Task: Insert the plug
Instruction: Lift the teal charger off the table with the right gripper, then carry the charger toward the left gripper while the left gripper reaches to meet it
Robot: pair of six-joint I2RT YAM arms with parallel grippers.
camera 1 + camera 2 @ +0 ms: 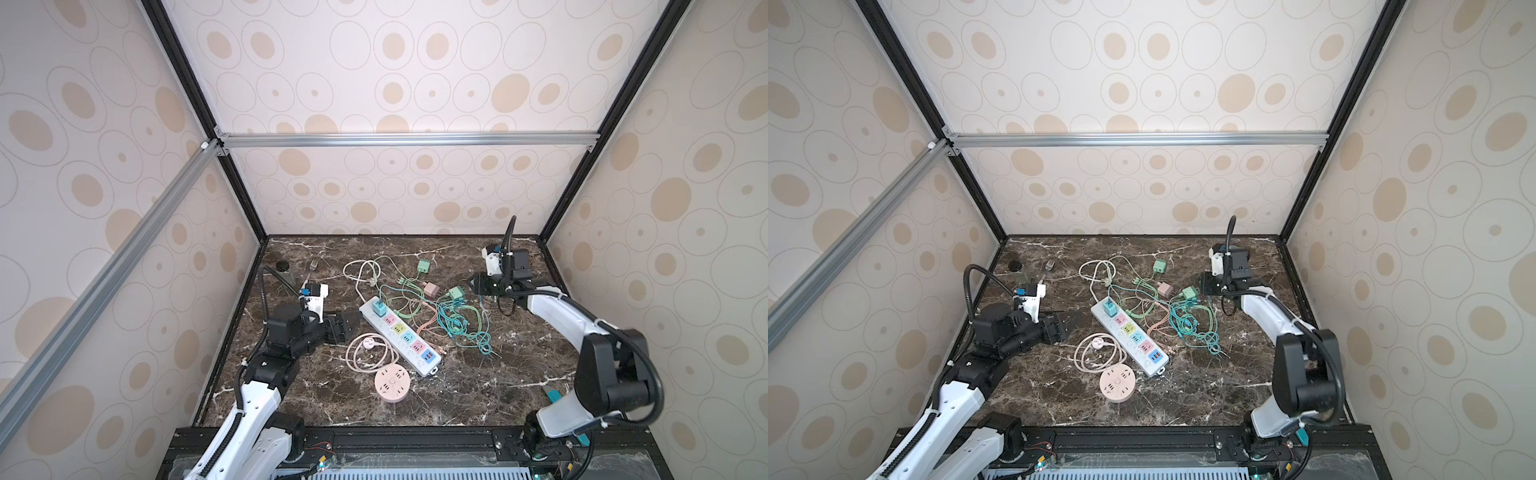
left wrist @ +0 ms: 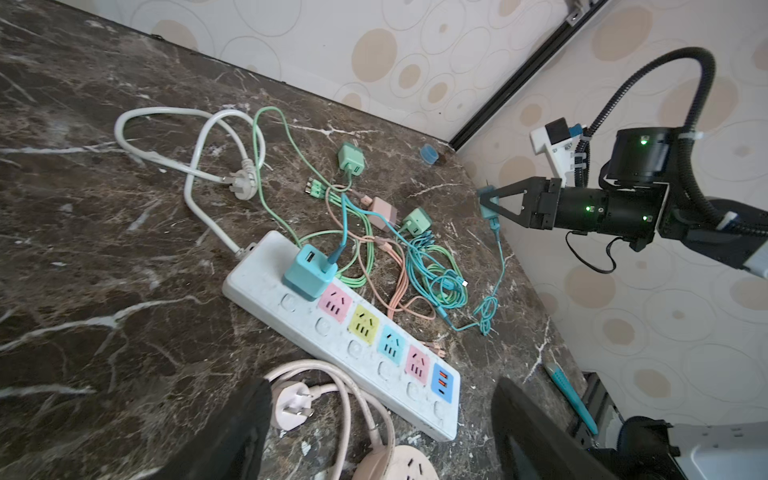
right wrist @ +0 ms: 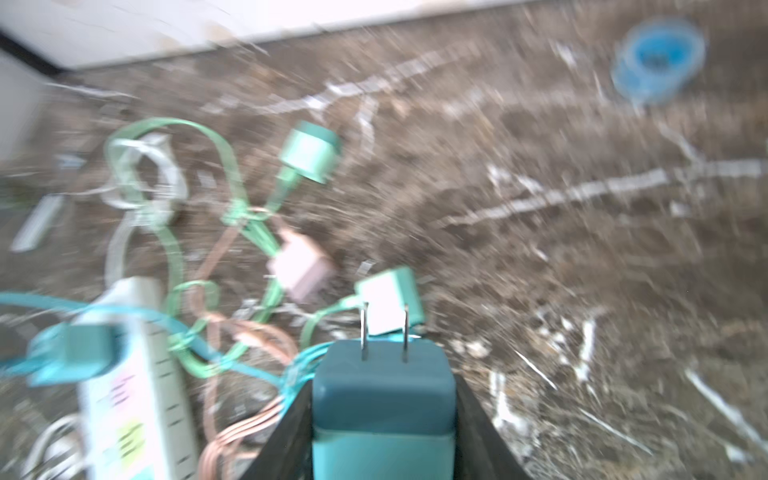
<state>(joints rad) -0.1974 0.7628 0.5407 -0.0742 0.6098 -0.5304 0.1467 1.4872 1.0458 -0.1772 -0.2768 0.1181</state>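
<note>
While the power strip (image 1: 409, 352) is lying slantwise at the middle of the table (image 1: 478, 395), in both top views the right pincer (image 1: 473, 284) is being held aloft toward the far right corner, its load hidden there. The left pincer (image 1: 351, 326) is being held spread near the left edge, just beside the strip.

In the left wrist view, the teal plug (image 2: 487, 205) is being pinched by the right pincer, with its cable (image 2: 500, 257) trailing down to the table.

In the blurred right wrist view, the prongs (image 3: 365, 332) are being pointed forward out of the pincer.

By this judgement, the prongs should be turned downward over a free socket (image 2: 335, 302) and pressed in straight. The strip could be steadied by the left pincer and the slack cable watched for snags.
</note>
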